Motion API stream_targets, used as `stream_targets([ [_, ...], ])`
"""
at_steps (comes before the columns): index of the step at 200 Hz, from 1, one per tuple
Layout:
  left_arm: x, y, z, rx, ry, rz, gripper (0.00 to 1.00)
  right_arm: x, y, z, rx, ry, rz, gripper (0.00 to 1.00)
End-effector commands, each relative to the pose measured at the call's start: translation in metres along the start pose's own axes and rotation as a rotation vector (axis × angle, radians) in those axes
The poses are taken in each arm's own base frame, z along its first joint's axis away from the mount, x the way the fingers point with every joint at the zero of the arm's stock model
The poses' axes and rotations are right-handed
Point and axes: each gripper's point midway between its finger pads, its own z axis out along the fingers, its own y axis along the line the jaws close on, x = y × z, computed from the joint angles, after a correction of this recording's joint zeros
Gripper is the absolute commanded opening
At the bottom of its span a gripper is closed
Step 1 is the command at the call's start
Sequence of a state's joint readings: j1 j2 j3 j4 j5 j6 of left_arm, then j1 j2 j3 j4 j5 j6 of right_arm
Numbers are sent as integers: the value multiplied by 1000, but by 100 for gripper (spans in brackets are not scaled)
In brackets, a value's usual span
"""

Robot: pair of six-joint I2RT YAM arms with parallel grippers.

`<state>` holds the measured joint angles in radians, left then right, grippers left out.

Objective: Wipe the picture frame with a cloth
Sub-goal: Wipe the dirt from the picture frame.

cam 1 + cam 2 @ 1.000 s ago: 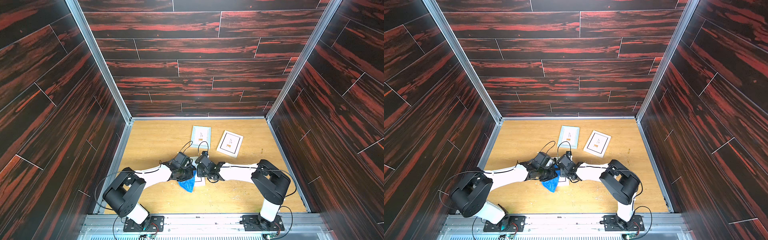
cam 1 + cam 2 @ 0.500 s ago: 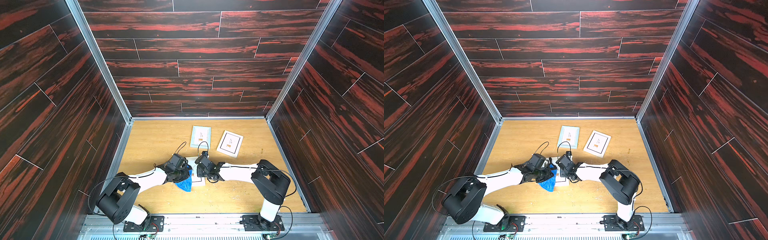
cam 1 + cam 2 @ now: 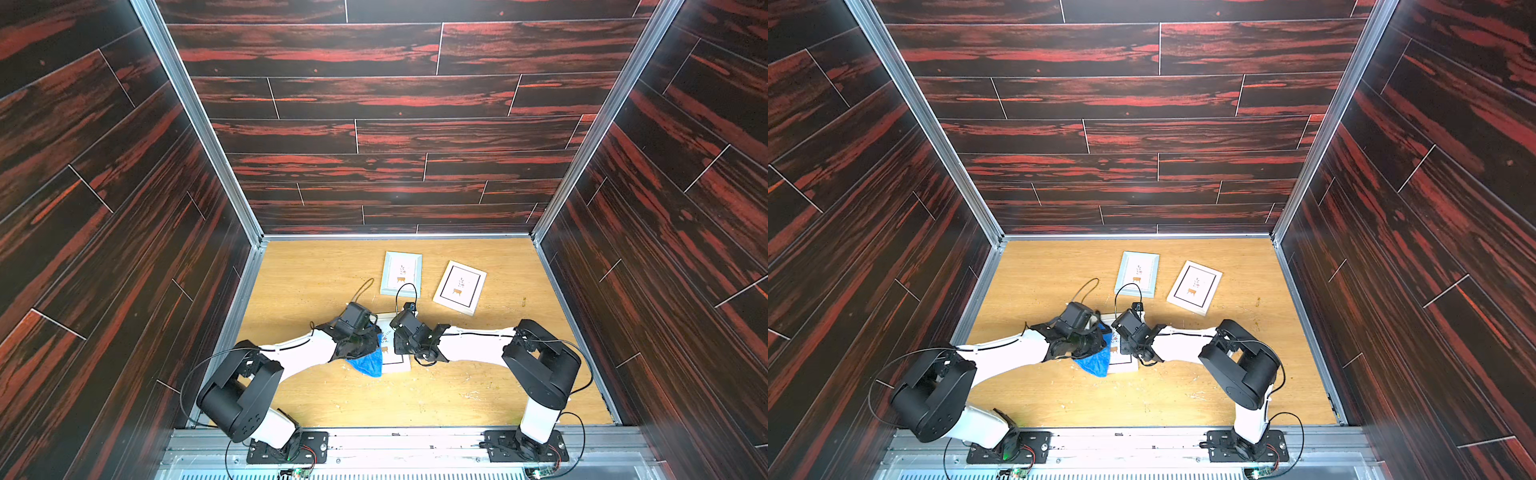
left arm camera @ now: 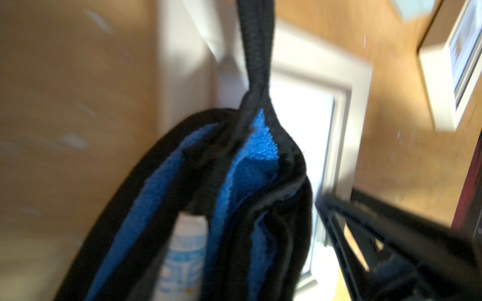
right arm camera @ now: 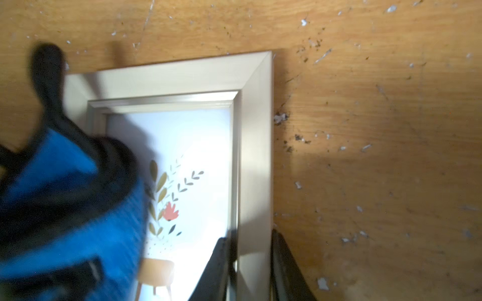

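One cloth [image 3: 368,365], three frames: my left pincer [image 3: 363,347] pinches it, my right pincer [image 5: 251,263] clamps near frame [image 5: 257,130] by its edge; blue frame [image 3: 401,274], white frame [image 3: 459,287] lie apart.

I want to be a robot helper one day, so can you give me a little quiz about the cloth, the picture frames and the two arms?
1. True or false: the blue cloth lies loose on the table, with no arm holding it.
2. What do the right arm's jaws clamp? A) a side rail of the pale frame B) the blue cloth C) a cable
3. How many picture frames lie on the table?

Key: 1 false, the left arm's jaws pinch it. 2 A. 3 three: the pale frame, a light blue frame and a white frame.
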<state>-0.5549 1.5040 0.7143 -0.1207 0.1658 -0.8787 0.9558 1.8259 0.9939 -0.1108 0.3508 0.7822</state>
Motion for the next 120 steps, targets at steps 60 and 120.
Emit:
stream_targets([
  [60, -70, -35, 38, 85, -144, -17, 0, 20, -21, 1, 69, 54, -5, 0],
  [120, -76, 0, 24, 14, -157, -49, 0, 19, -20, 3, 73, 54, -10, 0],
])
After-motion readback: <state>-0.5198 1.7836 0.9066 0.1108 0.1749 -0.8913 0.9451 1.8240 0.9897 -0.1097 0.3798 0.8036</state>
